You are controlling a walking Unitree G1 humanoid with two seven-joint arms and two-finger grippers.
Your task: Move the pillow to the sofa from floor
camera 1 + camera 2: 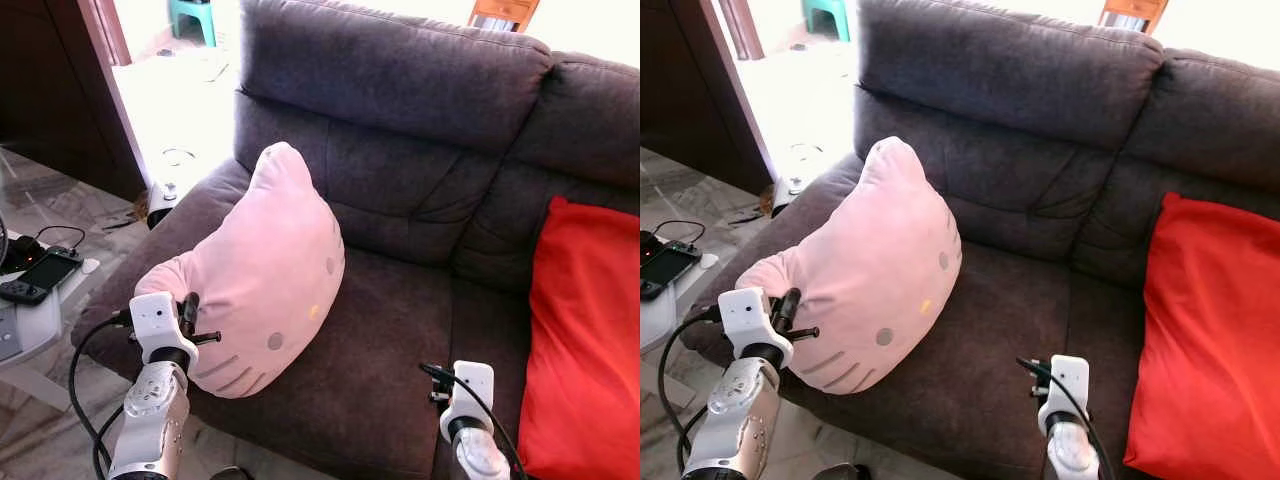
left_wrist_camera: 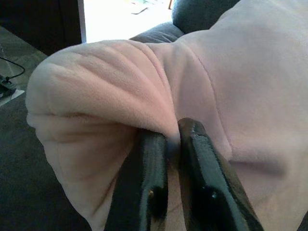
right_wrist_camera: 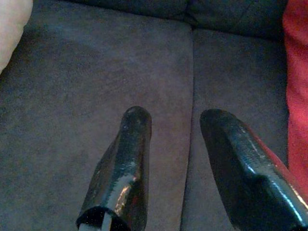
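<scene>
A pink cat-face pillow (image 1: 260, 270) rests on the left seat of the dark grey sofa (image 1: 400, 130), leaning toward the armrest. My left gripper (image 2: 173, 139) is shut on a fold of the pillow's lower left edge, its black fingers (image 2: 147, 168) pinching the plush. The left arm (image 1: 155, 390) rises from below at the sofa's front left corner. My right gripper (image 3: 175, 120) hovers open over the bare seat cushion near the seam, nothing between its fingers; its wrist (image 1: 468, 400) shows at the sofa's front edge.
A red cushion (image 1: 580, 340) stands against the sofa's right side. A low white table (image 1: 30, 320) with a handheld game console and cables stands at the left. Behind the sofa's left arm is a bright doorway with tiled floor (image 1: 180, 90).
</scene>
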